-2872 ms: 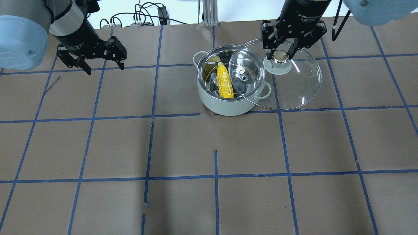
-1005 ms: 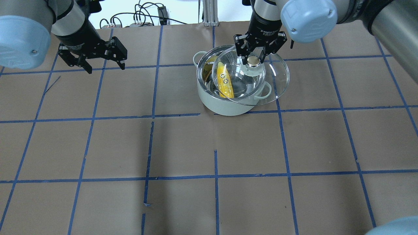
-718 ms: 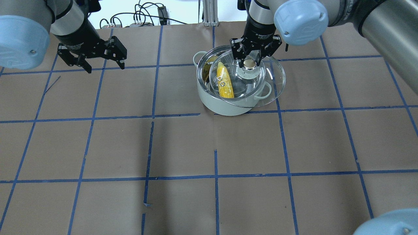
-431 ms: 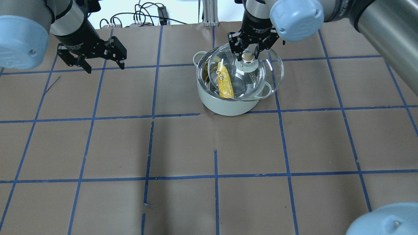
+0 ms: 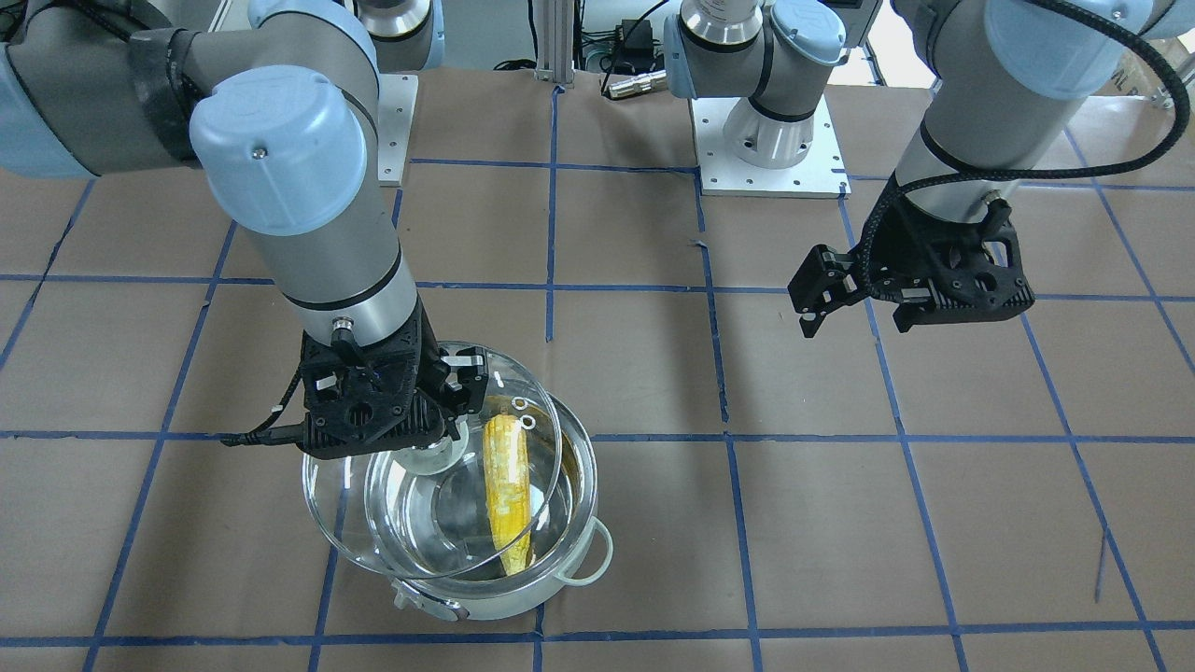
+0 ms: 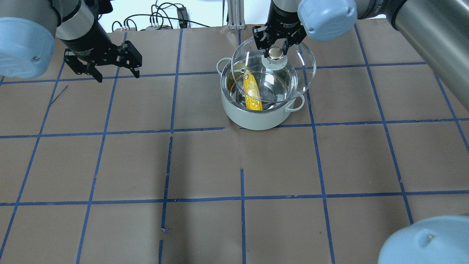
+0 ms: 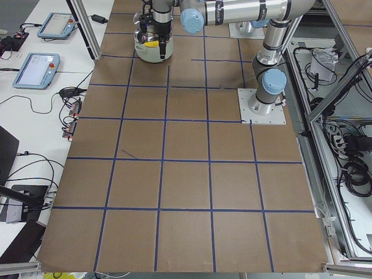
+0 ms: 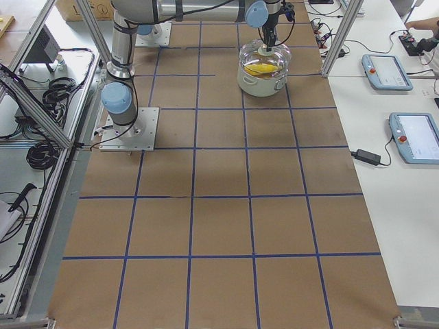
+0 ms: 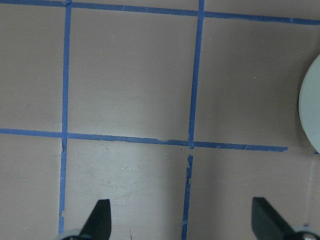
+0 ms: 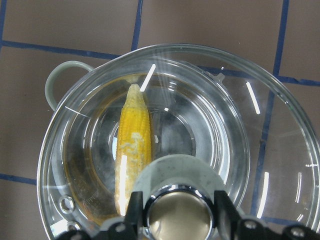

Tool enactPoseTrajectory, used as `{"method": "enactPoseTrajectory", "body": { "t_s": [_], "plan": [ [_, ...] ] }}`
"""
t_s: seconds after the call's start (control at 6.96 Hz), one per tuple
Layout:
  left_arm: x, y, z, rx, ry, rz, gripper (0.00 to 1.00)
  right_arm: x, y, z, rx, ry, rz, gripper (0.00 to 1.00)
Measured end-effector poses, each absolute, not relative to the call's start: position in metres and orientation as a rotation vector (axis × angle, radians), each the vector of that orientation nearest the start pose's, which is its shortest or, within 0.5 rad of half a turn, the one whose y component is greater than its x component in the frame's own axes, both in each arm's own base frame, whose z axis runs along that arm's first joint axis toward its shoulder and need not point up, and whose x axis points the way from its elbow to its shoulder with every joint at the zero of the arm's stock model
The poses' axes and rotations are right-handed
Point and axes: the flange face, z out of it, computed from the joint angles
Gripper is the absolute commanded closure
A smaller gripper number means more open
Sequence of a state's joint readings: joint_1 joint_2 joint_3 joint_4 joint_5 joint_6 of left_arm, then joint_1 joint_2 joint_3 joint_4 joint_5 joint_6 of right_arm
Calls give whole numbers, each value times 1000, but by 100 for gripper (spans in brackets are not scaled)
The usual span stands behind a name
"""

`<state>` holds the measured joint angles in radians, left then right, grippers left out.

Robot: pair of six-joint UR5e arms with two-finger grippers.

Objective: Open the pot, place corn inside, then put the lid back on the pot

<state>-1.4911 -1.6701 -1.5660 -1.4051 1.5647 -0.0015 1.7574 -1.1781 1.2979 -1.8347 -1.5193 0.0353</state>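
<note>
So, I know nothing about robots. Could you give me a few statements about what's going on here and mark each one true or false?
1. The corn lies inside the pot. True.
2. The lid sits closed on the pot. False: it hangs above the pot, off-centre, and is not seated on the rim.
3. The right jaws grip the lid by its knob. True.
4. The left jaws hold the corn. False: they are open and empty, off to the side of the pot.
</note>
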Motion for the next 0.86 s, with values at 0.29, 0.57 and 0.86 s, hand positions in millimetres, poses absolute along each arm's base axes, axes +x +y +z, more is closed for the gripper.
{"method": "enactPoseTrajectory", "body": {
  "t_s": [0.29,0.57,0.86],
  "plan": [
    [-90,-548,457,-127,3139,-112,0,267,-627,421,-257,3059,-221,68],
    [-89,-549,454,-131,3137,-104,0,278,-628,412,-279,3057,-207,68],
    [-87,-550,451,-134,3133,-88,0,285,-629,405,-295,3055,-203,68]
  ]
}}
